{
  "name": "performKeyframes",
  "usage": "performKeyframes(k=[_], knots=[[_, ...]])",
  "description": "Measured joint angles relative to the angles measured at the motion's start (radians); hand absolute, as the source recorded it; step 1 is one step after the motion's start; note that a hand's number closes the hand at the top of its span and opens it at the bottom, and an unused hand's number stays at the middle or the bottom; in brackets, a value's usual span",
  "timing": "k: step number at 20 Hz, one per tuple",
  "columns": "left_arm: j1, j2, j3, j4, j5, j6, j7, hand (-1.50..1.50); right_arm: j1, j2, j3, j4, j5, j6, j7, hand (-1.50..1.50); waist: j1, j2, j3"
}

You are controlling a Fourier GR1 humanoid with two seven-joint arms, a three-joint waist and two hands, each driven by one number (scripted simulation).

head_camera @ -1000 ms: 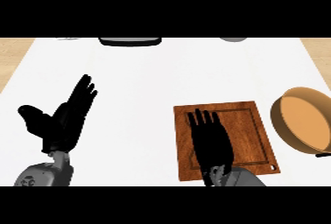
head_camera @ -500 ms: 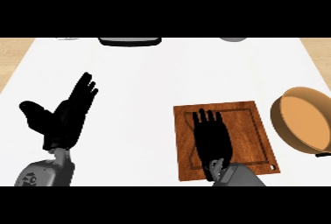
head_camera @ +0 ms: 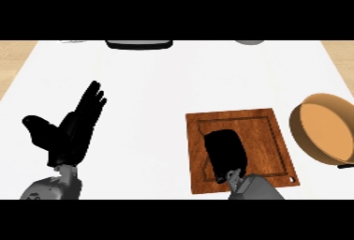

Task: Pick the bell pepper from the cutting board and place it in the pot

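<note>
A wooden cutting board lies at the front right of the white counter. My right hand rests on the board's left half with its fingers curled down into a compact shape. No bell pepper shows; the hand covers the spot beneath it. A tan pot stands just right of the board, cut off by the view's right edge, with nothing showing inside. My left hand is open at the front left, fingers up, resting away from the board.
A dark flat object and a grey rounded one sit at the counter's far edge. Wooden floor shows past the counter's left and right sides.
The right hand's fingers were stretched out along the board and have curled in, so the hand looks shorter and rounder. The left hand has hardly moved.
</note>
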Motion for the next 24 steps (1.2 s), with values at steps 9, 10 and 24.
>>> performKeyframes(k=[9,10,24], knots=[[0.004,0.016,0.060,0.012,0.013,-0.012,-0.002,0.00,0.125,-0.150,-0.216,-0.106,-0.080,-0.066,-0.123,1.50,-0.059,-0.008,0.002],[0.011,0.019,0.070,0.011,0.014,-0.007,-0.002,0.00,0.152,-0.182,-0.279,-0.118,-0.114,-0.076,-0.137,1.50,-0.078,-0.010,0.002],[0.035,0.029,0.082,-0.035,0.029,-0.011,0.030,0.00,0.500,-0.627,-1.137,-0.154,-0.571,-0.140,-0.613,1.50,-0.080,-0.014,0.000]])
